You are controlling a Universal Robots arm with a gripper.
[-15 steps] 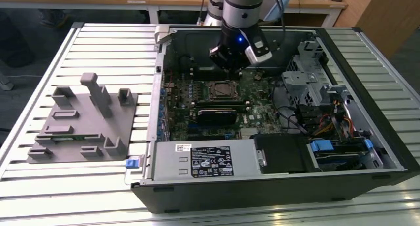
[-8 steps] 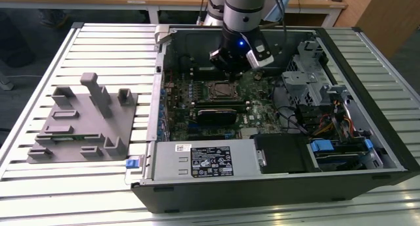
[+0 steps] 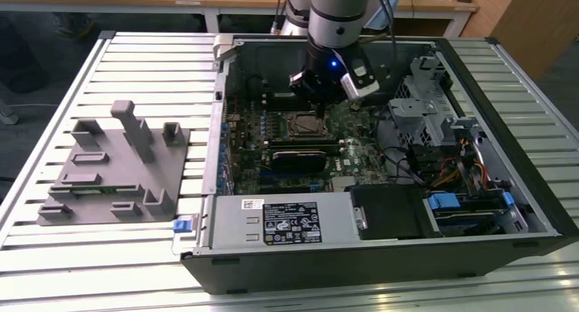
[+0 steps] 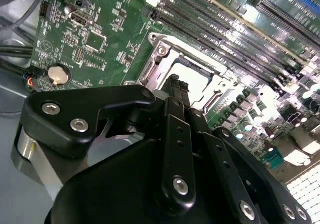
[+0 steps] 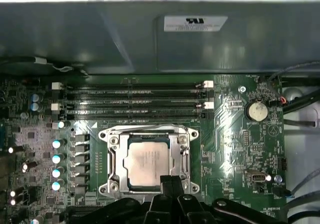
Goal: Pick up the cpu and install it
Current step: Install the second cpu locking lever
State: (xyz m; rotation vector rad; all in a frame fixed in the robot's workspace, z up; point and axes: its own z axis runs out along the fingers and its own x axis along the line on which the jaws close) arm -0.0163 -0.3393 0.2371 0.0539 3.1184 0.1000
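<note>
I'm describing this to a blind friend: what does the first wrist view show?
A silvery cpu sits inside the metal socket frame on a green motherboard, with the black gripper just at its near edge.

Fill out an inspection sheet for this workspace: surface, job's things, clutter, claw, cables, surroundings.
Surface: slatted metal table, holding an open computer case.
Job's things: cpu lies flat inside the socket frame on the green board; in the first wrist view the frame looks closed.
Clutter: grey fixture block on the table at the exterior view's left.
Claw: claw sits over the edge of the socket, fingertips together, apparently holding nothing.
Cables: coloured wires bundled at the case's side, exterior view's right.
Surroundings: wooden desks behind the table.
</note>
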